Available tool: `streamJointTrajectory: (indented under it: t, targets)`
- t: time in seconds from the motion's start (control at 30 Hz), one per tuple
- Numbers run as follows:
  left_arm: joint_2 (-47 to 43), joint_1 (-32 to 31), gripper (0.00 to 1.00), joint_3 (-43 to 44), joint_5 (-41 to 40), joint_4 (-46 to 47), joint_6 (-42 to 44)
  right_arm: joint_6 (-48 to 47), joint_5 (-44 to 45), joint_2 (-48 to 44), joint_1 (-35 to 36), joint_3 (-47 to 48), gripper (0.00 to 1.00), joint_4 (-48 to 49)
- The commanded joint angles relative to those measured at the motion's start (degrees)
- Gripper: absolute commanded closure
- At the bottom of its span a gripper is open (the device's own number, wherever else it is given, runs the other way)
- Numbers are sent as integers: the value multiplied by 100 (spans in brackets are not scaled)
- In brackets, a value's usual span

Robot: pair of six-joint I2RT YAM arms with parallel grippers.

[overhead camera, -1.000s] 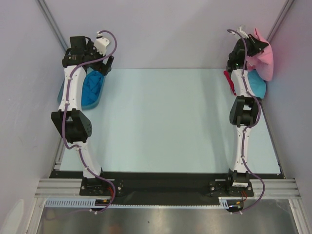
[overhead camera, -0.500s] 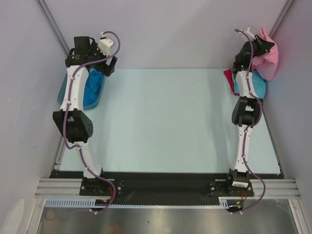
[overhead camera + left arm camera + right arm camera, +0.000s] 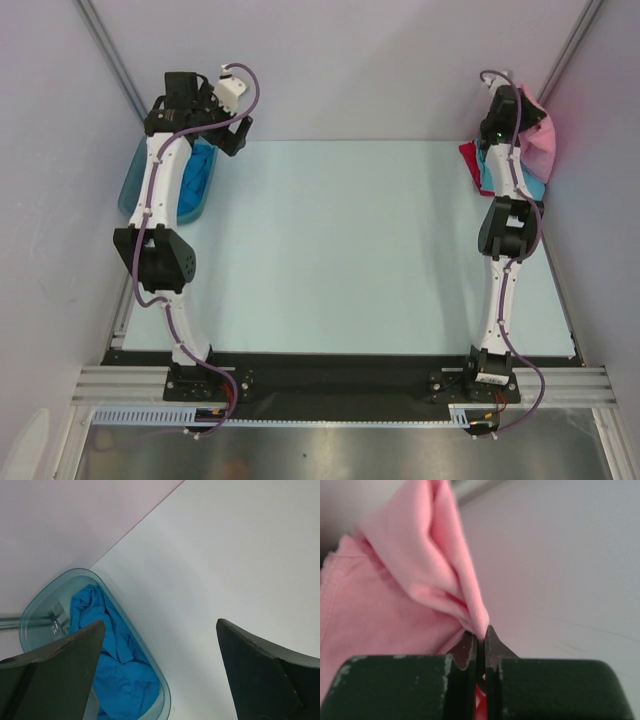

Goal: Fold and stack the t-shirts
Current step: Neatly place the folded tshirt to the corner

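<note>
The right tool [image 3: 479, 632] pinches a pink t-shirt [image 3: 395, 605] fold; left tool [image 3: 160, 621] gapes empty.

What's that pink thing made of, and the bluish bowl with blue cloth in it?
The pink t-shirt looks like soft matte knit, likely cotton jersey: fine ribbing, a stitched seam, loose folds where the right gripper pinches it. The tub seems smooth translucent plastic, tinted blue-grey: the background shows through its wall.
</note>
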Motion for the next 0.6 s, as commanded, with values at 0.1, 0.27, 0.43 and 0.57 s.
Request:
streamJointTrajectory:
  t: [0.1,0.27,0.43,0.57]
  targets:
    - [-87,-10,0,145,86,13,162,1454,-1094,-915,554,-454,100,-2365]
    - [-96,-10,0,84,95,13,198,1587,-1585,-837,1081,-420,100,-3078]
    - [-149,-2,0,22,51,13,233,1542,-1814,-836,1363,-789,100,-3438]
    - [-245,7,0,-153,-54,21,347,1534,-1850,-775,1364,-973,100,-3808]
